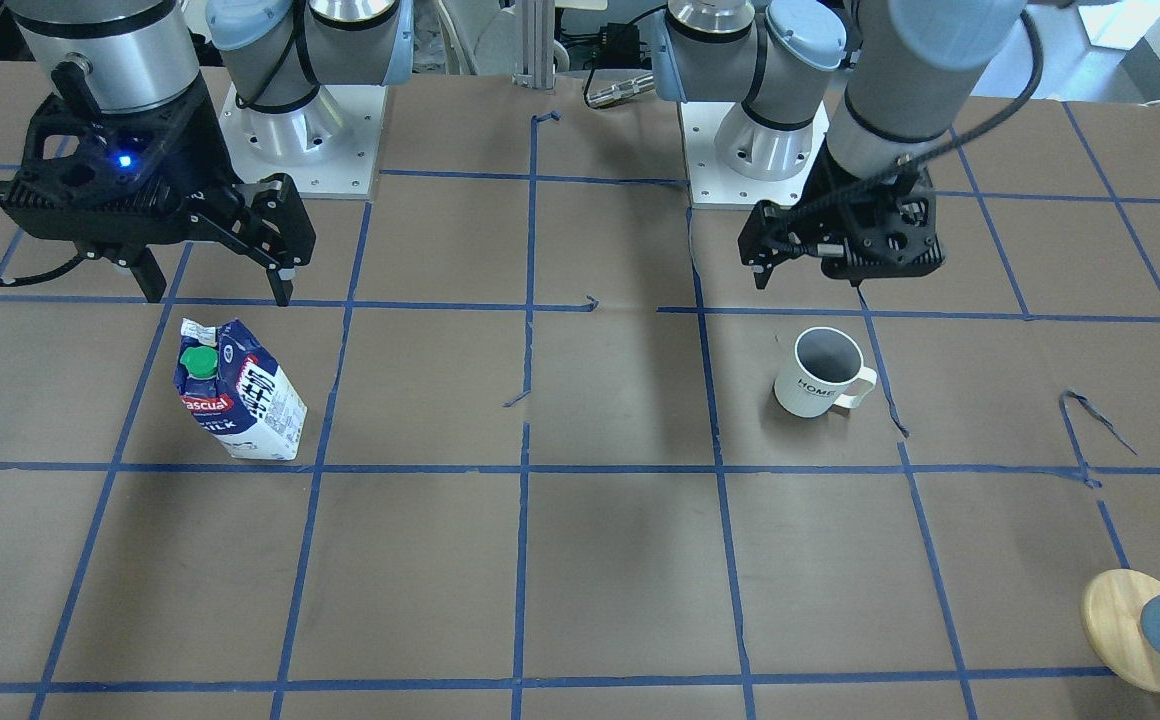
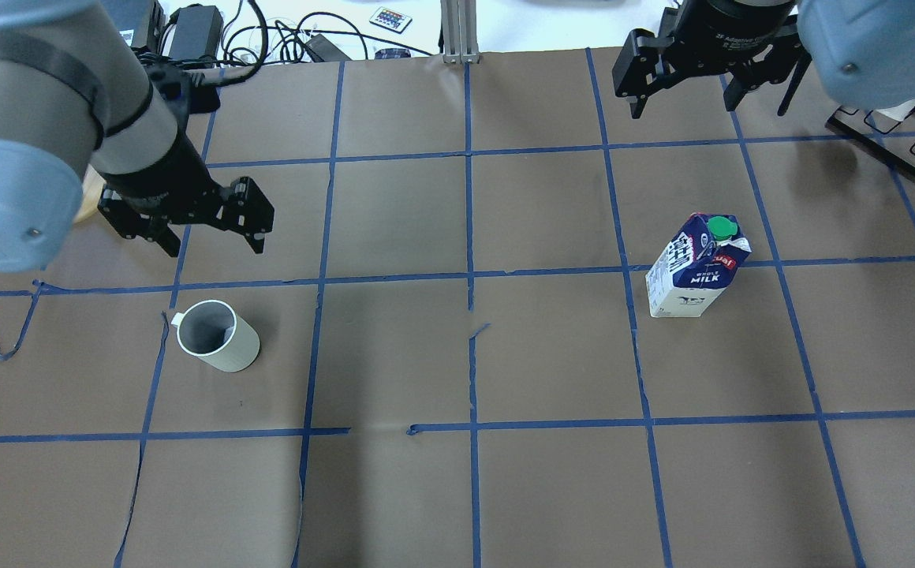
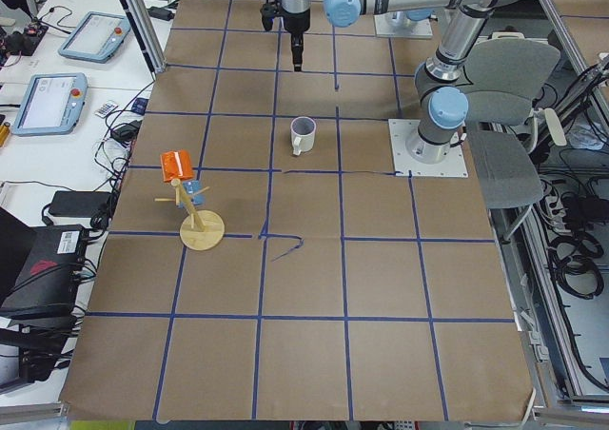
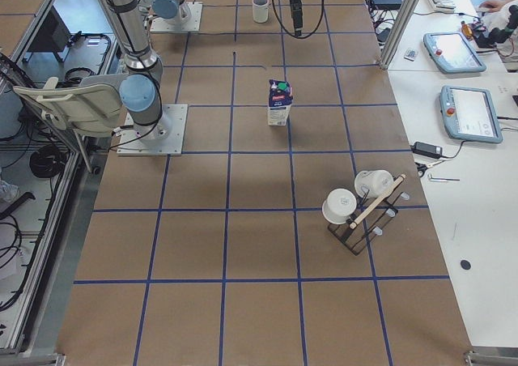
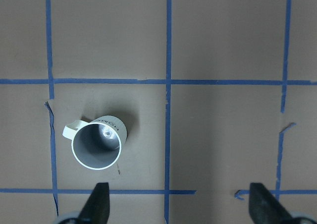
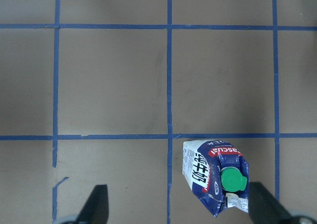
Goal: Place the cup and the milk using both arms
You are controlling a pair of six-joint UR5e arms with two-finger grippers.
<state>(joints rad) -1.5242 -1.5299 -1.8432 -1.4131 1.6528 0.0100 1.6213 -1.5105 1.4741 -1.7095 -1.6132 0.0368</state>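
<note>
Table [image 2: 552, 489], brown paper cover, blue tape grid; four items stand on it.

The cup [image 2: 217, 338] is upright and mouth up, on the surface below the left gripper [image 2: 214, 246] and clear of it. The milk [image 2: 696, 268] is upright with its green cap on top, below the right gripper [image 2: 682, 109] and clear of it. The wooden disc stand [image 3: 202, 228] is well apart from the left gripper, toward the table's outer edge. The black rack [image 4: 360, 220] carries white cups, well apart from the right gripper. Two metal mounting plates [image 1: 305, 150] sit behind both grippers, at the arm bases. Grid tape is torn or lifted in several places.
</note>
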